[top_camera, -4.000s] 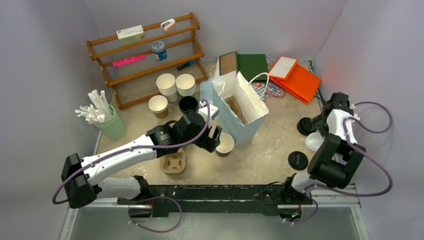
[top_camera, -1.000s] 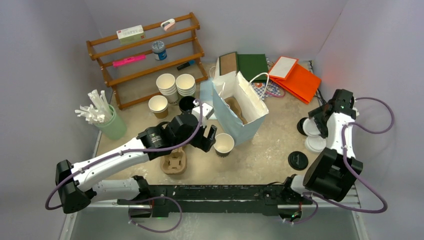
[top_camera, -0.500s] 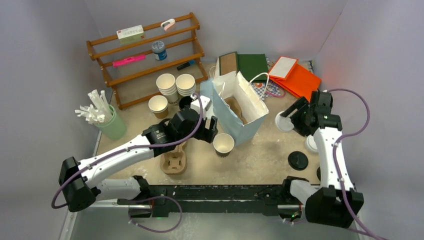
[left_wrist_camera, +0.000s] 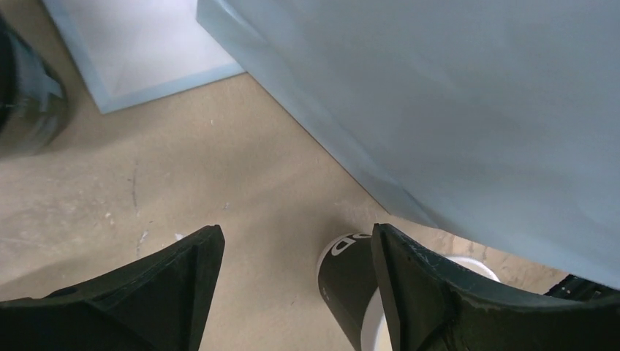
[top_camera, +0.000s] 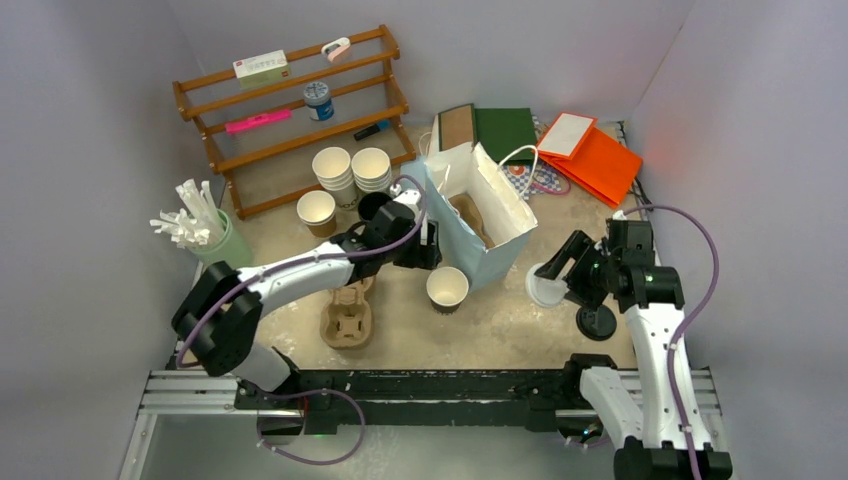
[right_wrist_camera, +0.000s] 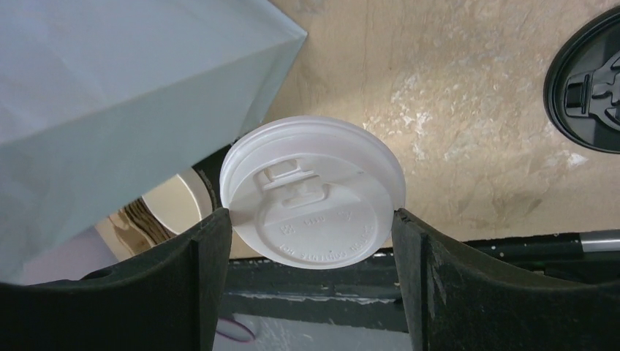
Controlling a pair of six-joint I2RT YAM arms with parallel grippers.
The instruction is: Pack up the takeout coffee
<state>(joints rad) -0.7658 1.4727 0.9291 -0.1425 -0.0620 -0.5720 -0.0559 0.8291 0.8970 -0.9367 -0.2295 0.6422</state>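
The right gripper [top_camera: 556,276], grasping the round white plastic lid [right_wrist_camera: 314,194], has come from the right side toward the small lidless paper cup [top_camera: 447,288] beside the pale blue paper bag [top_camera: 492,262], so capping seems next; the left gripper [left_wrist_camera: 296,234] is released.

Both arms look alike. The left arm [top_camera: 300,270] and the right arm [top_camera: 655,350] have smooth white link shells set between chunky black cylindrical joints. A thin purple cable [top_camera: 713,265] loops loosely along each. The left gripper [left_wrist_camera: 296,230] and right gripper [right_wrist_camera: 311,216] carry matte black, wedge-shaped fingers [right_wrist_camera: 197,285] with bevelled edges.
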